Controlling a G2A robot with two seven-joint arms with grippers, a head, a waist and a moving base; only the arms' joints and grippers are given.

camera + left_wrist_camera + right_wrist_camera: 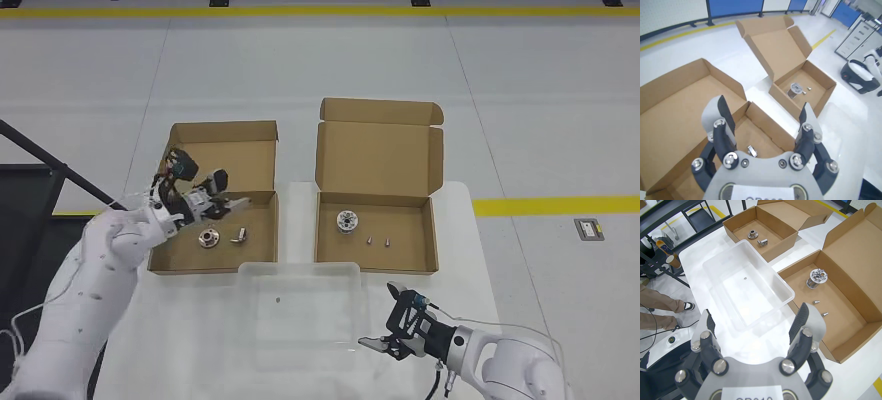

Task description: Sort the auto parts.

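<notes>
Sorting looks close to done; left gripper [763,103] and right gripper [755,309] are both spread wide, holding nothing.
Clear smooth plastic bin [770,266] holds just one tiny dark speck [745,278], can't tell what. Left cardboard box [262,248]: machined metal flange [752,235] with bored collar, plus blocky bracket [763,242]; left gripper hangs over it. Right cardboard box [410,245]: ribbed round hub [816,278], two small screws [815,302]. Right gripper sits by the bin's corner above the white table [455,290].

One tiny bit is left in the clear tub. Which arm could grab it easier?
Probably right: the open right gripper sits beside the tub; the left gripper hangs over the left cardboard box.
</notes>
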